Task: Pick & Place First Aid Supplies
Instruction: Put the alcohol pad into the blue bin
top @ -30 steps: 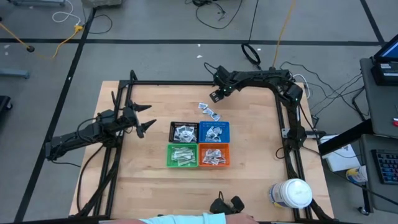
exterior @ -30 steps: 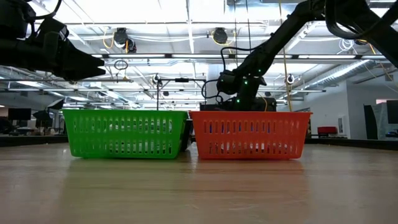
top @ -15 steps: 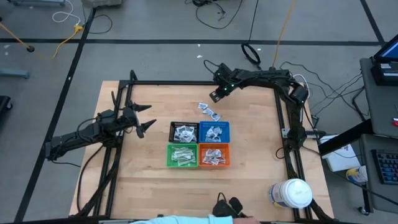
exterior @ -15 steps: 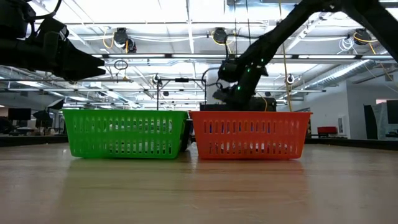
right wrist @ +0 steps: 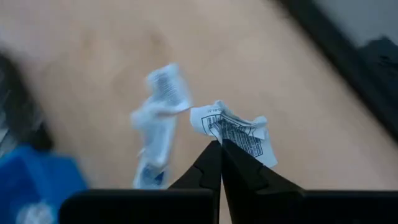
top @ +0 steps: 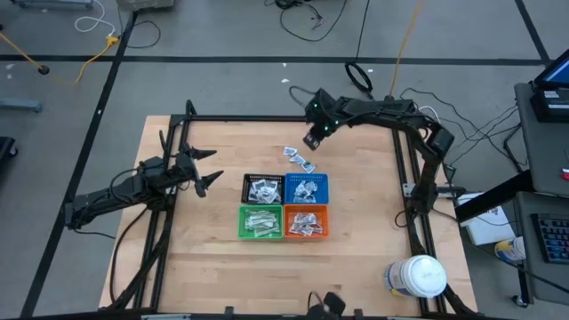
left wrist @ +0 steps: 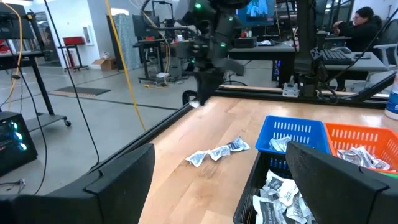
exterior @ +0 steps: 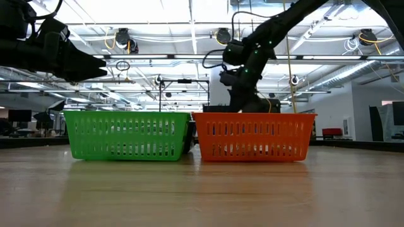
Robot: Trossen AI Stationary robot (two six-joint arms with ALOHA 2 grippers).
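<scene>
- Four small coloured bins sit in a square block at the middle of the wooden table [top: 204,240]: black bin [top: 263,189] and blue bin [top: 307,188] in the far row, green bin [top: 260,222] and orange bin [top: 306,222] in the near row, each holding crumpled white packets.
- Several loose packets [top: 300,160] lie on the bare wood just beyond the blue bin, apart from its rim.
- The right gripper [right wrist: 220,149] hangs above the table near that loose cluster, its fingertips pressed together on a crumpled white packet with dark print [right wrist: 239,132], lifted clear of the wood.
- From the right wrist camera, another pale wrapped strip [right wrist: 160,118] lies on the table below, beside the pinched one.
- The left gripper [top: 205,169] hovers to the left of the black bin, well apart from it, fingers [left wrist: 121,180] spread wide with nothing between them.
- A large white round jar [top: 415,276] stands at the table's near right corner.
</scene>
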